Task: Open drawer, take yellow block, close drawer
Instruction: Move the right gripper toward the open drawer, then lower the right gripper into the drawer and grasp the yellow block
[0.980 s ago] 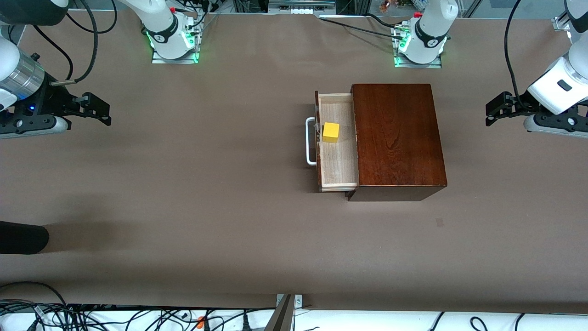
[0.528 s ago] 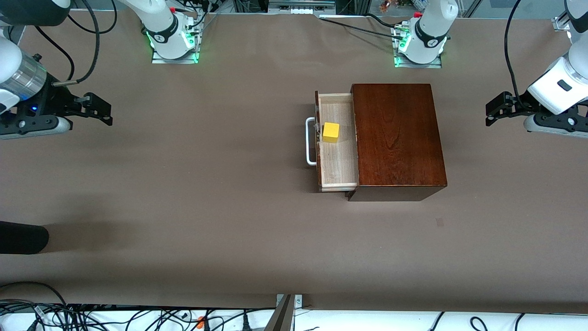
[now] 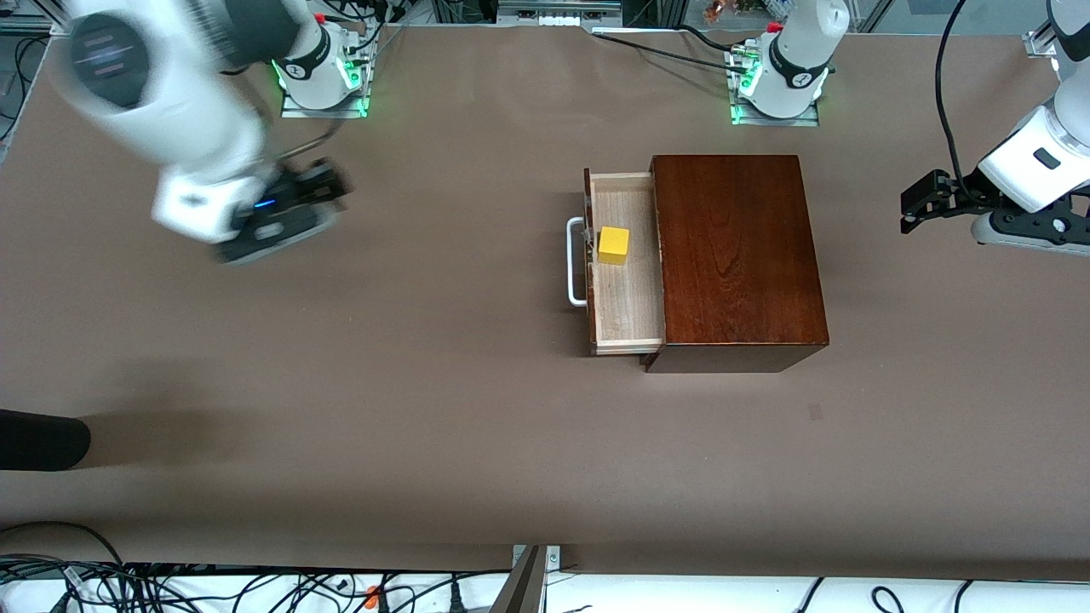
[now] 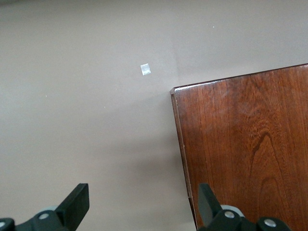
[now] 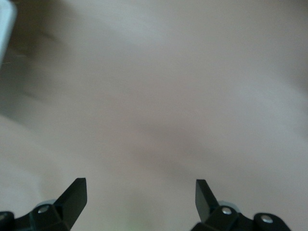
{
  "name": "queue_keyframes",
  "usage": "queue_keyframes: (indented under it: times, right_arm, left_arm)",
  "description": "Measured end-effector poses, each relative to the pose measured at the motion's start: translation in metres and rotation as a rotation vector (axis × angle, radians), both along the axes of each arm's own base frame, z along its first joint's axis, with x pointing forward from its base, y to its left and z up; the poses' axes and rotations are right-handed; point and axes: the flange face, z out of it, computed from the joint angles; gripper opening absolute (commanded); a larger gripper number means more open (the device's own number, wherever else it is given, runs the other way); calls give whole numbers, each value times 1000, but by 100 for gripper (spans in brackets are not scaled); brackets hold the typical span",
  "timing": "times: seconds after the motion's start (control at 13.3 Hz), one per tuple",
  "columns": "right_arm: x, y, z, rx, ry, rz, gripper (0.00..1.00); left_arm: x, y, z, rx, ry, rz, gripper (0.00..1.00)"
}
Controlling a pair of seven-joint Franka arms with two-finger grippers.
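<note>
The dark reddish-brown wooden box [image 3: 737, 255] stands mid-table; it also shows in the left wrist view [image 4: 245, 149]. Its drawer [image 3: 626, 298] is pulled out toward the right arm's end, with its white U-shaped handle [image 3: 574, 260] showing. The yellow block [image 3: 613, 245] sits in the pale tray near the drawer front. My right gripper [image 3: 328, 186] is open and empty over bare table, well away from the drawer handle; its view [image 5: 140, 195] shows mostly blurred table. My left gripper [image 3: 918, 204] is open and empty, waiting at the left arm's end; its wrist view [image 4: 143, 207] shows the box's corner.
A small pale tape mark [image 3: 815, 412] lies on the table nearer the camera than the box, also in the left wrist view [image 4: 145, 70]. A black object [image 3: 38, 439] juts in at the right arm's end. Cables [image 3: 170, 587] lie along the table's near edge.
My right arm has swung fast from the table's end toward the middle, now blurred, with the gripper closer to the drawer. The left arm, drawer and yellow block have not moved.
</note>
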Motion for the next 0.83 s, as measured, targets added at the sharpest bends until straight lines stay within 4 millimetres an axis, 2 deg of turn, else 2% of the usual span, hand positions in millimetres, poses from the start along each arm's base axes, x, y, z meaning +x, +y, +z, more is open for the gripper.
queue_keyframes:
  times: [0.23,0.45,0.6,0.83]
  right_arm:
    - [-49,122,-16,57,-61,213,100]
    - [-85,223,-40,57,-99,384,100]
    - [-105,278,-63,31,-143,484,100]
    - [-124,330,-108,5,-216,614,100]
  left_arm:
    - [0,0,0,0,0,-1,100]
    - [0,0,0,0,1,0,100]
    - [0,1,0,0,1,1,100]
    - [0,1,0,0,1,2,100]
